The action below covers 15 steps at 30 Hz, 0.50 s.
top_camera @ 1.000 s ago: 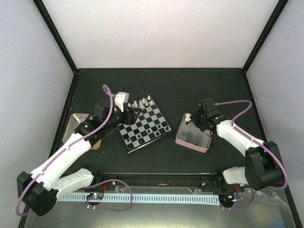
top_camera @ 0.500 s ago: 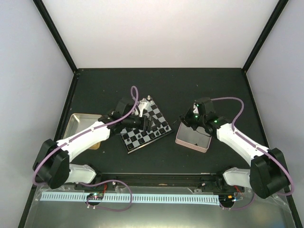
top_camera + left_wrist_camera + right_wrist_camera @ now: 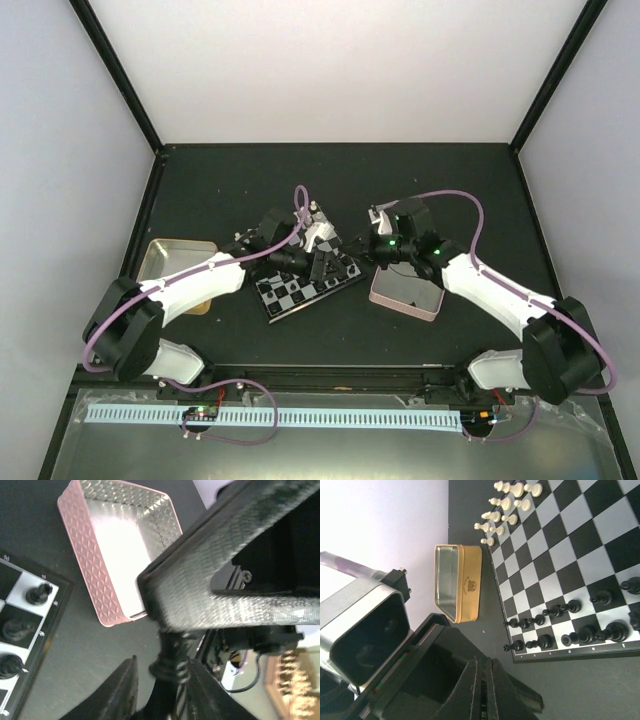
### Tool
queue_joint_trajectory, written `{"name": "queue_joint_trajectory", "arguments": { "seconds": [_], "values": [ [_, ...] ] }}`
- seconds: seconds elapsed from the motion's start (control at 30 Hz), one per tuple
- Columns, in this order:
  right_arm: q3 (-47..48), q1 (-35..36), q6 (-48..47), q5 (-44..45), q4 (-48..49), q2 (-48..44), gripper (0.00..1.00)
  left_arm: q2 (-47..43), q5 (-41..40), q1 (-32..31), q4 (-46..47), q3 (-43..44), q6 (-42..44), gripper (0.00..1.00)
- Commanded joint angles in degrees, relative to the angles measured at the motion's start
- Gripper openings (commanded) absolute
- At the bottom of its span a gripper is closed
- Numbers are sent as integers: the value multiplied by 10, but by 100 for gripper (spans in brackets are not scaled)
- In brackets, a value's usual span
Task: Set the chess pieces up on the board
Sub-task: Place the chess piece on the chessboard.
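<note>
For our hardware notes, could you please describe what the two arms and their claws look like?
The left arm and right arm have white link shells, black joints and a looping purple cable each. Green lights glow near the right wrist. The left claw and right claw have slim black fingers.

The board (image 3: 285, 296) lies in the middle of the counter (image 3: 450, 180), turned a little. The left tray (image 3: 160, 250) lies to its left, and the right tray (image 3: 398, 302) just to its right. Chess pieces (image 3: 512, 502) stand in two rows along the board's far edge and in two more along its near edge. The left tool (image 3: 162, 662) hangs over the board's right side. The right tool (image 3: 482, 677) hangs near the board's right corner.
</note>
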Motion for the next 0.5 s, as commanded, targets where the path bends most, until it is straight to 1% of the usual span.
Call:
{"name": "queue_joint_trajectory", "arguments": {
  "seconds": [0.0, 0.07, 0.1, 0.17, 0.27, 0.47],
  "values": [
    [21, 9, -34, -33, 6, 12, 4, -7, 15, -3, 4, 22, 29, 17],
    [30, 9, -49, -29, -9, 8, 10, -10, 7, -4, -7, 25, 42, 6],
    [37, 9, -59, -27, -20, 7, 16, -11, 4, -4, -14, 26, 49, 2],
    [52, 9, -79, -24, -47, 6, 25, -16, -1, -4, -29, 27, 63, 2],
    [67, 9, -114, -31, -70, 10, 33, -23, -1, -4, -40, 27, 83, 1],
    [80, 9, -163, -58, -115, 31, 33, -33, -5, -3, -43, 27, 93, 1]
  ]
}}
